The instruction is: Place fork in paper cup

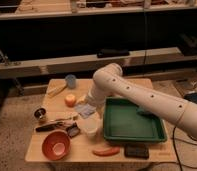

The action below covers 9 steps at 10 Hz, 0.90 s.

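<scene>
The white paper cup [88, 127] stands upright near the middle of the wooden table [117, 82], just left of the green tray. The fork [65, 120] lies flat to the cup's left, beside a longer dark-handled utensil [48, 127]. My gripper [85, 108] hangs at the end of the white arm, just above and slightly behind the cup, to the right of the fork. It is apart from the fork.
A green tray [159, 136] holding a small grey item fills the table's right half. An orange bowl [56, 145] is at the front left, a small metal cup [40, 114] at the left, and a blue cup [70, 80] and an orange object [70, 100] further back. A red object [106, 151] and a dark block [136, 150] lie along the front edge.
</scene>
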Each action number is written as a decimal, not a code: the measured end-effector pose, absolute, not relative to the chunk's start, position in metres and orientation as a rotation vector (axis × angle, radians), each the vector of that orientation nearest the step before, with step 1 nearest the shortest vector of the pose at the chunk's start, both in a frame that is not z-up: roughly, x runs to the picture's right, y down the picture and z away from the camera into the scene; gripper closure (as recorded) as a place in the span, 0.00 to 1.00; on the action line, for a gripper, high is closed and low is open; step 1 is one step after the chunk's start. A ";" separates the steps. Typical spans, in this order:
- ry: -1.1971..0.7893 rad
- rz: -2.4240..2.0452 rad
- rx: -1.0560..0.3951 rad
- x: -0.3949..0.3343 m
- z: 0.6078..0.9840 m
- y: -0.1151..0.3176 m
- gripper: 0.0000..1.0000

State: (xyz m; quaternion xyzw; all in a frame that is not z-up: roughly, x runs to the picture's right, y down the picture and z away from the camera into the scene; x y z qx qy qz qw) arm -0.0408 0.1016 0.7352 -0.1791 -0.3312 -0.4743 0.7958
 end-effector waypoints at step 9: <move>-0.721 -1.012 -0.392 -0.040 0.735 0.100 0.20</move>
